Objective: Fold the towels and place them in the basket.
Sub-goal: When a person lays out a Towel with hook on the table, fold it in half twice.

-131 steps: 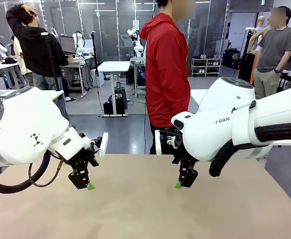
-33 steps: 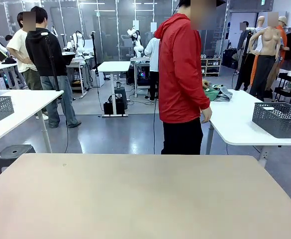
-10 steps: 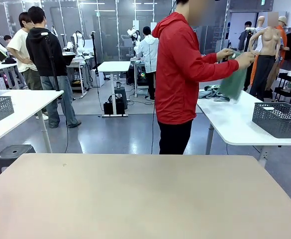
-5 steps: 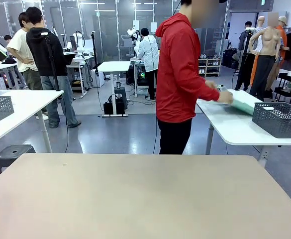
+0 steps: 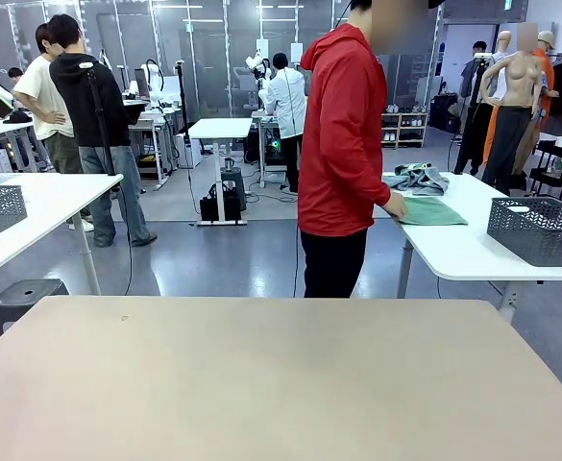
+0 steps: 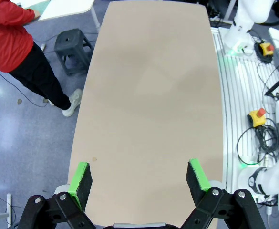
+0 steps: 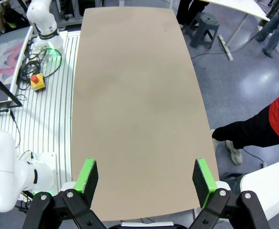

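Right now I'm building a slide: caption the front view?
Person in red rests a hand on a green towel near a grey basket.

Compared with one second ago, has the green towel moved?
Yes. The green towel came down and lies flat on the white table, left of the basket.

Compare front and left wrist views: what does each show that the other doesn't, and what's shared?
Front view: the blue-grey towel bunched on the white side table, the person's hand resting on the mint green towel next to it, and the basket at that table's right end. Left wrist view: the left gripper, open above the tan table, and a yellow emergency-stop box among cables beside it. Shared: the person in the red jacket, the tan table, and a corner of the side table with a mint sliver of towel.
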{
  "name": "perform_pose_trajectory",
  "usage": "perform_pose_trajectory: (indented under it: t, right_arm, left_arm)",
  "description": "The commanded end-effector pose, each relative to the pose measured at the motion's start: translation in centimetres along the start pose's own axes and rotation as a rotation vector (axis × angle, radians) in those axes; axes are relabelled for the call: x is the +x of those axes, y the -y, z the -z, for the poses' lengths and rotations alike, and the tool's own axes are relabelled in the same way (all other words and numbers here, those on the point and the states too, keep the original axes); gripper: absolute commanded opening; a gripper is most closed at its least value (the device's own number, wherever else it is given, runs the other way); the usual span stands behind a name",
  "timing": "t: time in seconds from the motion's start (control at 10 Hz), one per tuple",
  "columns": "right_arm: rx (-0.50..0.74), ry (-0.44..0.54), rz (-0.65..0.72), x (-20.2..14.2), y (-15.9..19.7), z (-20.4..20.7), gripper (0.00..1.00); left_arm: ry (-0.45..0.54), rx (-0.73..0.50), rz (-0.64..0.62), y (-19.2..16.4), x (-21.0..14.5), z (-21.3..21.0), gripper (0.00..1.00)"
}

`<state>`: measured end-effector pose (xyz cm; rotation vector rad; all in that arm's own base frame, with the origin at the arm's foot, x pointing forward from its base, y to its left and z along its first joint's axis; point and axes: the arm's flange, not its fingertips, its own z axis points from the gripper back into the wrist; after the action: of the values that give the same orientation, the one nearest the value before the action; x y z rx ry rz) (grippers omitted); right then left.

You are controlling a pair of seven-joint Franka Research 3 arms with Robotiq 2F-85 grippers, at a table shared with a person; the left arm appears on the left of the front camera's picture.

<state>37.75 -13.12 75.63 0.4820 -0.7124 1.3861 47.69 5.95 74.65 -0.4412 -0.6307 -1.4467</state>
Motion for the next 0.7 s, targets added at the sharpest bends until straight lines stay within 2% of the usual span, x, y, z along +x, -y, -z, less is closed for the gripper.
perform_pose_trajectory:
  t: [0.0, 0.6]
  right_arm:
    - [0.003, 0.005, -0.005, 0.07, -0.18, 0.1, 1.0]
    - [0.003, 0.005, -0.005, 0.07, -0.18, 0.1, 1.0]
  left_arm:
    - [0.0, 0.003, 0.001, 0.12, 0.11, -0.14, 1.0]
    - [0.0, 0.003, 0.001, 0.12, 0.11, -0.14, 1.0]
